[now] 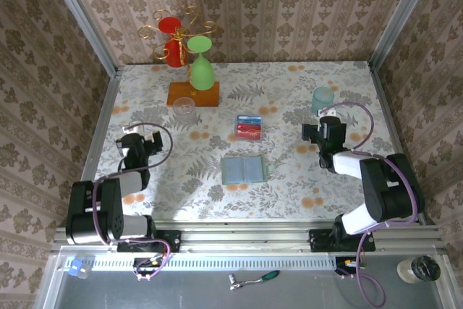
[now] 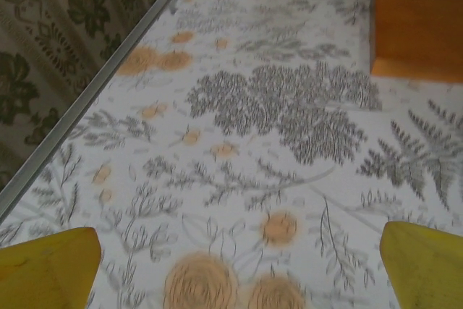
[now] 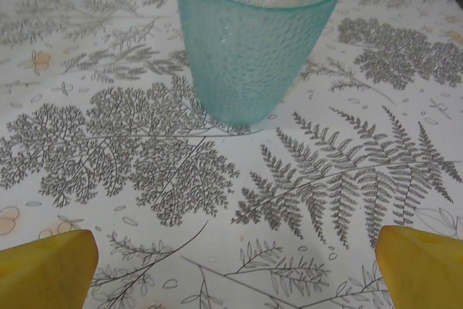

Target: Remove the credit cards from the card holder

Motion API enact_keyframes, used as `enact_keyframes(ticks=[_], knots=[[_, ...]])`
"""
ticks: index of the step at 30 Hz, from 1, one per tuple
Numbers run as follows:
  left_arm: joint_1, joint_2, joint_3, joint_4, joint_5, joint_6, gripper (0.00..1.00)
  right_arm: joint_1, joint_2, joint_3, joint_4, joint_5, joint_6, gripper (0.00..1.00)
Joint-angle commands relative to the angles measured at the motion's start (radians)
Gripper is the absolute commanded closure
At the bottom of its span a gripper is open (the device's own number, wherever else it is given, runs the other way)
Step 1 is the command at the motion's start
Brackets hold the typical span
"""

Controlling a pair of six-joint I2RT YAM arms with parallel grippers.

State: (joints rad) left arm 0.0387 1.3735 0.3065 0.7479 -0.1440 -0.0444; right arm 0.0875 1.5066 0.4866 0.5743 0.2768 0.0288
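The card holder (image 1: 245, 170) lies open and flat in the middle of the table, pale sage-green. Just beyond it the credit cards (image 1: 249, 126), red ones and one blue, rest together in a small clear tray. My left gripper (image 1: 137, 140) is at the left side of the table, well apart from the holder, open with nothing between its yellow fingers (image 2: 51, 265). My right gripper (image 1: 323, 131) is at the right side, also open and empty, yellow fingers (image 3: 423, 262) wide apart over bare cloth.
A teal plastic cup (image 3: 257, 34) stands just ahead of my right gripper. An orange block (image 2: 418, 32) with a green upturned glass (image 1: 202, 63), a wire rack with a red glass (image 1: 173, 37) and a clear cup (image 1: 184, 106) stand at the back left. Metal rails (image 1: 101, 128) edge the table.
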Motion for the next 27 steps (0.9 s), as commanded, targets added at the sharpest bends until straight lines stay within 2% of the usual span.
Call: enact_keyframes(ticks=[1,3,7,10,14,27], knots=[[0.022,0.087,0.018,0.210,0.145,0.015,0.00,-0.026,-0.019,-0.060,0.213,-0.094,-0.003,0.00],[0.015,0.109,0.028,0.206,0.199,0.040,0.00,-0.039,0.005,-0.070,0.248,-0.128,0.003,0.00],[0.013,0.184,0.020,0.306,0.240,0.056,0.00,-0.058,0.022,-0.075,0.269,-0.168,0.008,0.00],[0.000,0.183,0.042,0.258,0.204,0.064,0.00,-0.058,0.025,-0.079,0.280,-0.169,0.009,0.00],[-0.069,0.185,0.080,0.181,0.049,0.101,0.00,-0.058,0.023,-0.079,0.279,-0.168,0.008,0.00],[-0.102,0.184,0.049,0.240,0.063,0.147,0.00,-0.058,0.023,-0.078,0.279,-0.169,0.008,0.00]])
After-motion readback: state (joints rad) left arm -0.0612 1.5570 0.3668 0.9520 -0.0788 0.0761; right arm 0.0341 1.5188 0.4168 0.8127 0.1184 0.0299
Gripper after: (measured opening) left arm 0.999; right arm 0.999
